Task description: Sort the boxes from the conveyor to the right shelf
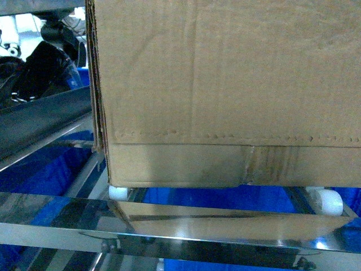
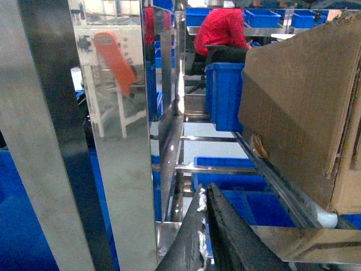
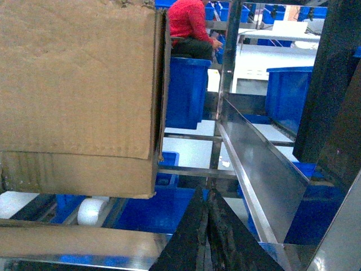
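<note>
The left hand (image 2: 206, 195) and right hand (image 3: 206, 197) hang pinched together, gripping nothing, either side of the box (image 1: 225, 90) resting on the shelf (image 1: 169, 226) rollers.

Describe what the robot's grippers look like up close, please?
Each wrist view shows two long black fingers tapering to a point. The left gripper has rough, worn pads with whitish flecks along the edges. The right gripper looks similar, dark and scuffed. No cables or markings show.

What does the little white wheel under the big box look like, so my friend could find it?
Find the big brown cardboard box sitting on the shiny metal shelf. Under its right bottom corner sits a round white roller wheel, one of two among silver rails and blue bins.
</note>
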`<state>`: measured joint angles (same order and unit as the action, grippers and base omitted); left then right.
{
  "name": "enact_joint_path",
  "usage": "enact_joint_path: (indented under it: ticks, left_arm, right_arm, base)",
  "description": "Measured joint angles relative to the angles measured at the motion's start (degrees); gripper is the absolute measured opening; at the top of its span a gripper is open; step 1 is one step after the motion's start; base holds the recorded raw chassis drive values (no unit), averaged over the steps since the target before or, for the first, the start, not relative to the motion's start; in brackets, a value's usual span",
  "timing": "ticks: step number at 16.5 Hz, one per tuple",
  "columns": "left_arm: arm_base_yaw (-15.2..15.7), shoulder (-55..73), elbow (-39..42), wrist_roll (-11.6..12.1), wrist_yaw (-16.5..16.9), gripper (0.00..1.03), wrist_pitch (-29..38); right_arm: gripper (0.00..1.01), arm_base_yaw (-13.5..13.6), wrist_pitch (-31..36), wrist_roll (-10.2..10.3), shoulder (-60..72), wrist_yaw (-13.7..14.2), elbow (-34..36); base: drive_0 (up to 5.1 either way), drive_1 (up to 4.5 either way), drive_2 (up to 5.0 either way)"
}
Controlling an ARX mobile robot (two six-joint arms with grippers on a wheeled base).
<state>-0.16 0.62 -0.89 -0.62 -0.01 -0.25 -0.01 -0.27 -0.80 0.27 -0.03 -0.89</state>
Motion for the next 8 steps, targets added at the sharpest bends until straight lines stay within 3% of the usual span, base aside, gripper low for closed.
enact_joint_path:
  ticks: [3, 4, 7, 8]
  left_arm:
    - [0.00, 0.00, 0.00, 0.00, 0.00, 0.02, 0.00]
    - [0.00, 0.00, 0.00, 0.00, 0.00, 0.08, 0.00]
    - [0.00, 0.00, 0.00, 0.00, 0.00, 0.30, 0.00]
    - [0.00, 0.00, 0.00, 0.00, -0.02, 0.41, 0.00]
  right_arm:
    - [0.02, 0.00, 0.02, 0.00, 0.00, 0.00, 0.00]
    - [0.03, 0.00, 0.02, -0.04, 0.00, 0.00, 0.00]
    - [0.24, 0.00, 0.02, -0.02, 0.00, 0.00, 0.00]
    - [0.35, 0.00, 0.02, -0.02, 0.00, 0.00, 0.00]
  base:
    - [0.0, 0.00, 0.0]
    - [0.0, 0.00, 0.0]
    - [0.0, 0.00, 0.0]
    - [0.0, 0.00, 0.0]
